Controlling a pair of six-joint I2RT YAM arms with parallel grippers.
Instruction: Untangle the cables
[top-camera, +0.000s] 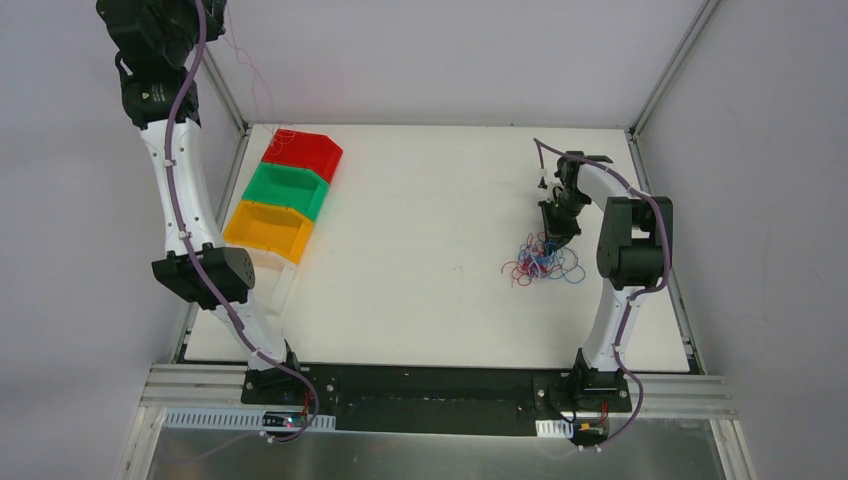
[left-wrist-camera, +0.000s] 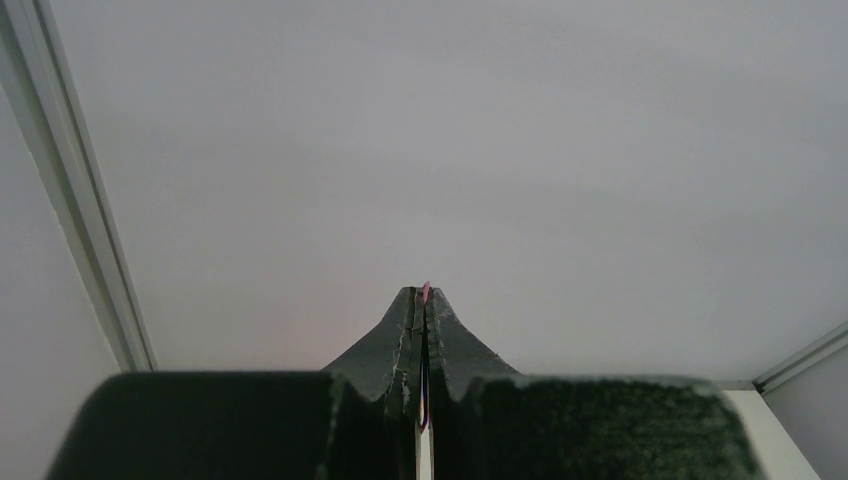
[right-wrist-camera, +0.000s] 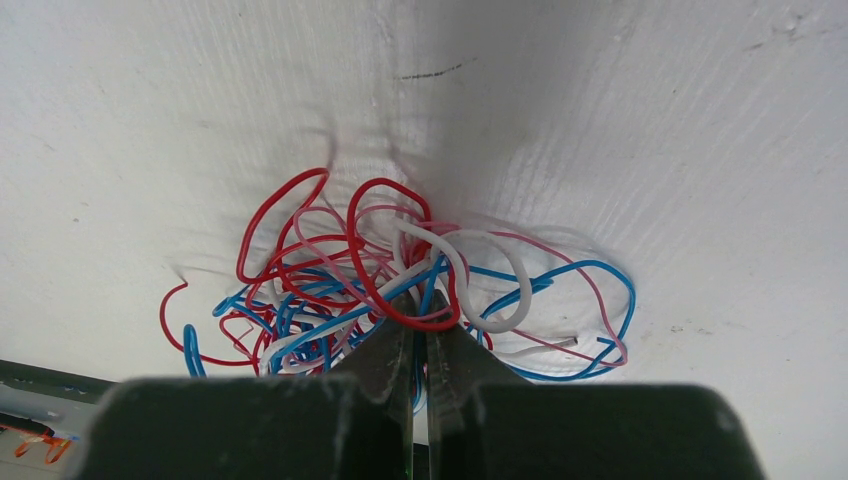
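Observation:
The cables (top-camera: 543, 261) are a small tangle of thin red, blue and white wires on the white table at the right; they fill the middle of the right wrist view (right-wrist-camera: 400, 270). My right gripper (top-camera: 553, 228) stands right over the tangle with its jaws shut among the strands (right-wrist-camera: 420, 303), a blue strand pinched between them. My left gripper (top-camera: 212, 14) is raised high at the far left, shut (left-wrist-camera: 425, 298) on a thin pink-red wire (left-wrist-camera: 426, 290). That wire (top-camera: 262, 92) hangs down towards the red bin.
A red bin (top-camera: 303, 152), a green bin (top-camera: 287, 187) and a yellow bin (top-camera: 268, 228) stand in a row along the table's left edge. Metal frame posts (top-camera: 665, 65) rise at the back corners. Grey walls enclose the table.

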